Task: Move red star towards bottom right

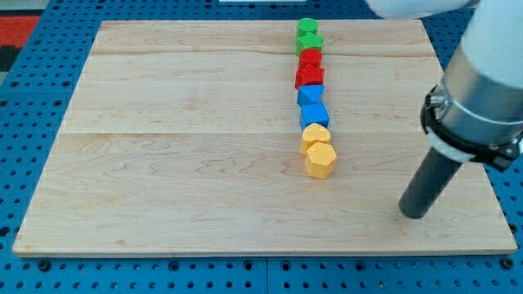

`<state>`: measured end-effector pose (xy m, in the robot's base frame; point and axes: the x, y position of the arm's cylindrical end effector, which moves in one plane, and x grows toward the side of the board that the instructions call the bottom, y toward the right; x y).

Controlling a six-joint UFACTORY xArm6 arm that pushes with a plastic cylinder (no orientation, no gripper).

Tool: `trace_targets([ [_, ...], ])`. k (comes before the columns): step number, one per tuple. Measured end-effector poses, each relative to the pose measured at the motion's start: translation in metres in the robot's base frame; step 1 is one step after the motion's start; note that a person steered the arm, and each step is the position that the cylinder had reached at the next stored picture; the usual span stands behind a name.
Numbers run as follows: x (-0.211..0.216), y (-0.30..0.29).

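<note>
My tip [414, 215] is the blunt lower end of a smooth, dark, matte rod; there are no fingers on it, so nothing opens or shuts and it has hold of nothing. It rests on the desk [180, 163] near the view's bottom right, tilted so the rod leans up to the right into a glossy grey and white collar. It touches no block and stands well apart from all of them, to the right of and a little below the lowest one.

The desk is pale wood with fine grain running across it and two faint seams between planks. It lies on a blue pegboard [24, 106] dotted with regular holes.

The blocks stand in one column, right of centre, running from the top edge to about the middle, each touching or just beside the next. They look like smooth, solid-coloured plastic. Lowest is a yellow hexagon [320, 160], with a rounder yellow block [315, 135] just above it. Next come a faceted blue block [314, 115] and a second blue block [310, 93], their outlines hard to tell. Above sits the red star [310, 77], notched at the edges, with a red block [310, 58] over it. Two green blocks close the column at the top, the lower [310, 42] and the upper [306, 26], the upper nearly at the desk's edge
</note>
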<state>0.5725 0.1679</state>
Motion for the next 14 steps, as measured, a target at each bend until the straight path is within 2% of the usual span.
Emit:
trace_targets([
  [1, 0.019, -0.053],
  [2, 0.009, -0.121],
  [3, -0.050, -0.175],
  [5, -0.219, -0.184],
  [6, -0.266, -0.164],
  [7, -0.266, -0.127],
  [9, -0.240, -0.107],
  [11, -0.218, -0.058],
  [14, -0.194, -0.031],
])
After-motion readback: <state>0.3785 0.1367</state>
